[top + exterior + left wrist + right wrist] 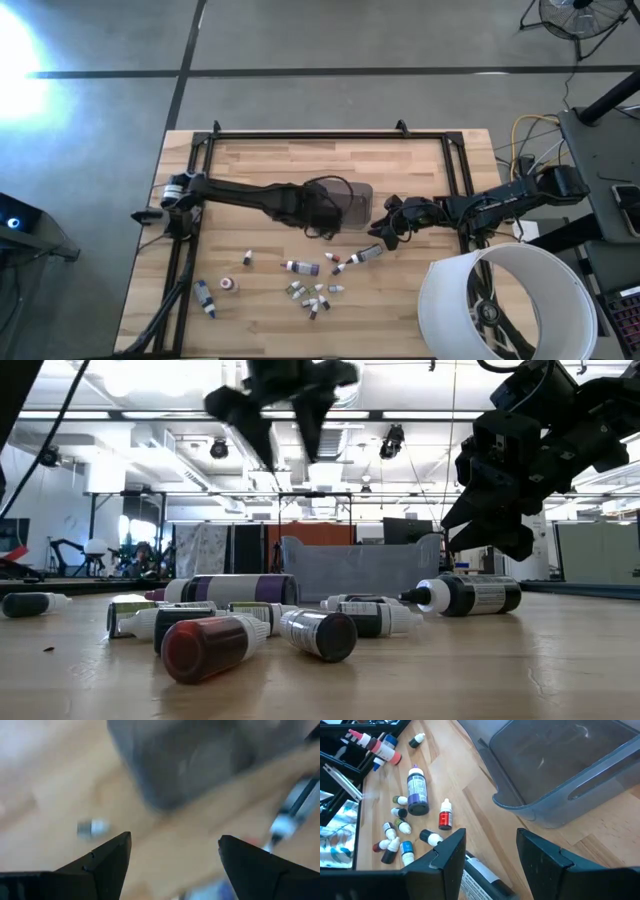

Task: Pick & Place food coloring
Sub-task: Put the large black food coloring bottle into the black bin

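The left claw (322, 222) hangs open and empty just over the grey tub (352, 203), likely because that is where the bottles go. The right claw (385, 232) is open beside the tub, above a big dark bottle (366, 254). The other food coloring bottles (312, 294) lie on the counter (260, 165) near the tub.

You're looking at a pale wooden worktop (300, 165) edged by a black metal frame (330, 133), standing on a grey concrete floor (330, 40). A grey translucent rectangular tub (352, 205) sits on the boards near the middle. Off the worktop's near right corner you'll find a big white round bin (505, 305), a floor fan (578, 15) stands at the far right, and yellow cables (530, 125) trail nearby.
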Motion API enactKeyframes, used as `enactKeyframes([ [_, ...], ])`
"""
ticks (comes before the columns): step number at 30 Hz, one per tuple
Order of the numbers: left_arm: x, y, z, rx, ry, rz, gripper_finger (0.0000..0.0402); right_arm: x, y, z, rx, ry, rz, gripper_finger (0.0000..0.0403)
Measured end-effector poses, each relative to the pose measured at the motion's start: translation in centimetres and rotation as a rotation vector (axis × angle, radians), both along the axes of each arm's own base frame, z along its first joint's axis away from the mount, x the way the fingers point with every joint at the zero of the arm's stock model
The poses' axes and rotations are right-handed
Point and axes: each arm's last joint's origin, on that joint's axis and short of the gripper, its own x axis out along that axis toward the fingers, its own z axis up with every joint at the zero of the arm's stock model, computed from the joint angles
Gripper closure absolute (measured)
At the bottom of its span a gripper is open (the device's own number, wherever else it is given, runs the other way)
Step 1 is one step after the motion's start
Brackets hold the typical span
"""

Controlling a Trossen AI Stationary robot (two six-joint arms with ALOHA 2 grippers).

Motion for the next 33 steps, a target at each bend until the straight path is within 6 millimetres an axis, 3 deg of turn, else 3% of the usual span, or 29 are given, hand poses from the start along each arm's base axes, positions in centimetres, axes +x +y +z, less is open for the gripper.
enactKeyframes([
  [7,0.3,-1.9,2.7,0.410,-0.202,0.084,0.0126,0.0,0.0,0.0,0.000,0.000,0.000,0.0234],
  [12,-0.8,-2.8,3.6,0.567,-0.257,0.145,0.0126,0.0,0.0,0.0,0.000,0.000,0.000,0.0234],
  [19,-4.0,-2.2,6.2,0.412,-0.305,0.174,0.0126,0.0,0.0,0.0,0.000,0.000,0.000,0.0234],
  [23,-6.9,-1.7,7.1,0.398,-0.347,0.200,0.0126,0.0,0.0,0.0,0.000,0.000,0.000,0.0234],
  [28,-11.2,-0.9,6.2,0.284,-0.366,0.180,0.0126,0.0,0.0,0.0,0.000,0.000,0.000,0.0234],
  [33,-14.8,-1.1,3.8,0.137,-0.540,0.141,0.0126,0.0,0.0,0.0,0.000,0.000,0.000,0.0234],
])
